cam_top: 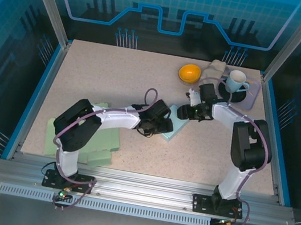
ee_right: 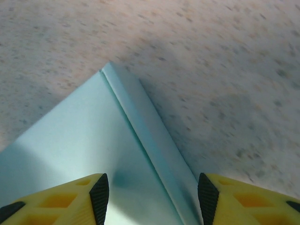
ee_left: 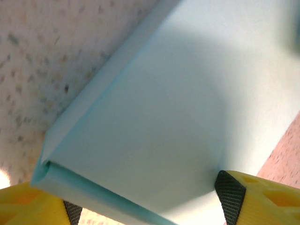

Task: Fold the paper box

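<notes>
The paper box is a flat, pale blue-green piece lying mid-table between the two arms. From the left, my left gripper reaches over its near-left end. In the left wrist view the box spans the space between the wide-set pads, and a folded flap runs along its left edge. My left gripper stands open astride it. My right gripper hangs over the box's far end. In the right wrist view a box corner with a creased edge lies under my open right gripper.
At the back right are an orange, a pale blue mug on a dark tray and a beige lump. Flat green sheets lie under the left arm near the front-left edge.
</notes>
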Controlling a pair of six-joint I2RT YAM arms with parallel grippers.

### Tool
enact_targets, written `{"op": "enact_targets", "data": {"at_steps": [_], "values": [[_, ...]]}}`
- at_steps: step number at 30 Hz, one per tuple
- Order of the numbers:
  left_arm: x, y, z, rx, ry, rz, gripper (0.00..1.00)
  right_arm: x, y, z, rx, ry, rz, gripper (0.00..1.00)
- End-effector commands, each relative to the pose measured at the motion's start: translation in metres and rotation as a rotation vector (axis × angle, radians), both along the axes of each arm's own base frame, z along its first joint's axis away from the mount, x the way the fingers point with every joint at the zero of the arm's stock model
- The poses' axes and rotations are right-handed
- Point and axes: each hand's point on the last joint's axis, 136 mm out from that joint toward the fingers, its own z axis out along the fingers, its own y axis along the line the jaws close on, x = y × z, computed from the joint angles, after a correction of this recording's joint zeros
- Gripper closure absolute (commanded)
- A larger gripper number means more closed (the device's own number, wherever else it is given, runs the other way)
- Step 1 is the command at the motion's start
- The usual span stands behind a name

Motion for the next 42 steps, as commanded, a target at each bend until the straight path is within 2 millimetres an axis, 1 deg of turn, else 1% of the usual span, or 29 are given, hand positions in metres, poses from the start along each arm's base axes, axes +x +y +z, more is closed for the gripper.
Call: {"op": "enact_targets", "data": {"at_steps": [1,5,9,15,17,20,25,28,31,34,37,39,40,42], "values": [[0.020,-0.012,0.000,0.024,-0.016,-0.071,0.23,-0.011,-0.031,0.000,0.016,0.063,-0.134,0.45],[0.036,-0.048,0.001,-0.039,-0.016,-0.149,0.24,-0.009,-0.062,0.001,0.061,0.075,-0.261,0.45],[0.050,-0.078,0.001,-0.092,-0.026,-0.181,0.25,-0.005,-0.090,0.004,0.082,0.067,-0.348,0.45],[0.064,-0.135,0.013,-0.192,-0.097,-0.307,0.25,0.004,-0.125,0.015,0.099,0.037,-0.473,0.45],[0.071,-0.147,0.016,-0.200,-0.119,-0.333,0.25,0.008,-0.138,0.020,0.107,0.011,-0.532,0.45],[0.086,-0.154,0.020,-0.178,-0.158,-0.344,0.24,0.013,-0.151,0.027,0.135,-0.035,-0.610,0.44],[0.114,-0.150,0.029,-0.136,-0.203,-0.319,0.22,0.017,-0.161,0.033,0.129,-0.048,-0.647,0.44],[0.127,-0.142,0.038,-0.121,-0.224,-0.296,0.22,0.015,-0.168,0.030,0.111,-0.032,-0.666,0.43],[0.134,-0.130,0.044,-0.088,-0.238,-0.286,0.20,0.012,-0.177,0.031,0.064,-0.041,-0.682,0.43],[0.135,-0.118,0.047,-0.048,-0.242,-0.288,0.19,0.009,-0.185,0.038,0.014,-0.075,-0.698,0.42],[0.132,-0.104,0.045,-0.008,-0.220,-0.275,0.19,0.006,-0.193,0.052,-0.028,-0.110,-0.708,0.42],[0.129,-0.089,0.053,0.029,-0.228,-0.260,0.19,0.000,-0.193,0.066,-0.035,-0.133,-0.709,0.42],[0.126,-0.081,0.061,0.047,-0.243,-0.250,0.19,-0.002,-0.191,0.073,-0.033,-0.150,-0.704,0.42],[0.118,-0.059,0.082,0.089,-0.279,-0.225,0.19,-0.012,-0.186,0.089,-0.043,-0.198,-0.683,0.42]]}}
